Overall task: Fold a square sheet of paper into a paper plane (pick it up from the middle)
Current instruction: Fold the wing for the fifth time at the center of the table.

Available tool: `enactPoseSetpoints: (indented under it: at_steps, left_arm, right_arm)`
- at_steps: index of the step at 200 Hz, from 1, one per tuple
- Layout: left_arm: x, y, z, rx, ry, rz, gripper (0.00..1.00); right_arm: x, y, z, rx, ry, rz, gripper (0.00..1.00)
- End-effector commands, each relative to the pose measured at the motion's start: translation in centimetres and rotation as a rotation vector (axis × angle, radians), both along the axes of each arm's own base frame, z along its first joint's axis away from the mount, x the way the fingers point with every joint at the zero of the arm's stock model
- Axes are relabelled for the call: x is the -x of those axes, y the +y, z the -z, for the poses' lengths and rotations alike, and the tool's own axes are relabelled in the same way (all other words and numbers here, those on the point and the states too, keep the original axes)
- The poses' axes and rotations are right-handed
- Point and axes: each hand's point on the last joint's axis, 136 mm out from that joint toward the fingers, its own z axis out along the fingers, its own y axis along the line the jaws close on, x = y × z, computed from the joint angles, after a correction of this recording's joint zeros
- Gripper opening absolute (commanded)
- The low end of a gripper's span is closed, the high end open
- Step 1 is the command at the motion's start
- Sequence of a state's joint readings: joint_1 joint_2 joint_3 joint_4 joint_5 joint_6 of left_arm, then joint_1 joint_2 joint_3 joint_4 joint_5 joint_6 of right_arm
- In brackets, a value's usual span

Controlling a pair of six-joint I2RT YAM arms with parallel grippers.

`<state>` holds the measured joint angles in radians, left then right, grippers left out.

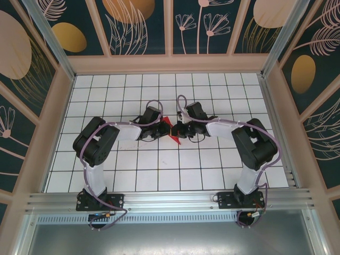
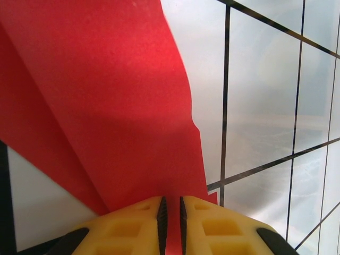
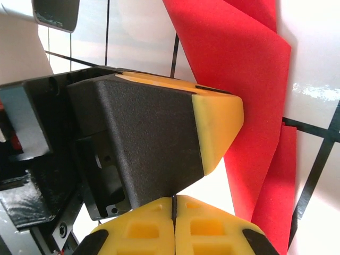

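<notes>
The square sheet of paper (image 1: 173,134) is a small, creased red shape on the white grid at the table's middle, between the two grippers. In the left wrist view the red paper (image 2: 117,106) runs up from between the yellow fingers, and my left gripper (image 2: 171,201) is shut on its edge. Folded layers of the paper (image 3: 249,106) hang at the right of the right wrist view. My right gripper (image 3: 174,197) is shut with nothing between its pads, right against the left gripper's finger (image 3: 159,138). From above, the left gripper (image 1: 163,127) and right gripper (image 1: 178,129) almost touch. Whether the paper has the paper plane's form I cannot tell.
The white gridded table (image 1: 159,164) is enclosed by wooden-framed patterned walls (image 1: 170,64). An aluminium rail (image 1: 170,199) with both arm bases runs along the near edge. Open tiles lie all round the grippers.
</notes>
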<state>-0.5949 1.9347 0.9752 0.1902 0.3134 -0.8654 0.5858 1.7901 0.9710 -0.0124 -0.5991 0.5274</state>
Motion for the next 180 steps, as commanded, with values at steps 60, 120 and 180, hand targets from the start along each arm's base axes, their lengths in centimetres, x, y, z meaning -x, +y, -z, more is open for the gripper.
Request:
enactPoseSetpoints:
  at_steps: [60,120,180]
  left_arm:
    - [0.6,2.9,5.0,-0.166,0.065,-0.063,0.19]
    - [0.7,3.2,5.2,-0.177,0.069,-0.067,0.19]
    - [0.9,3.4,5.6,-0.192,0.076,-0.064,0.19]
  right_arm:
    - [1.1,-1.4,4.5,0.122,0.058,0.0,0.05]
    - [1.1,-3.5,5.8,0.203,0.071,0.048,0.05]
    - [0.8,-3.5,3.4,0.182,0.015,0.034,0.05]
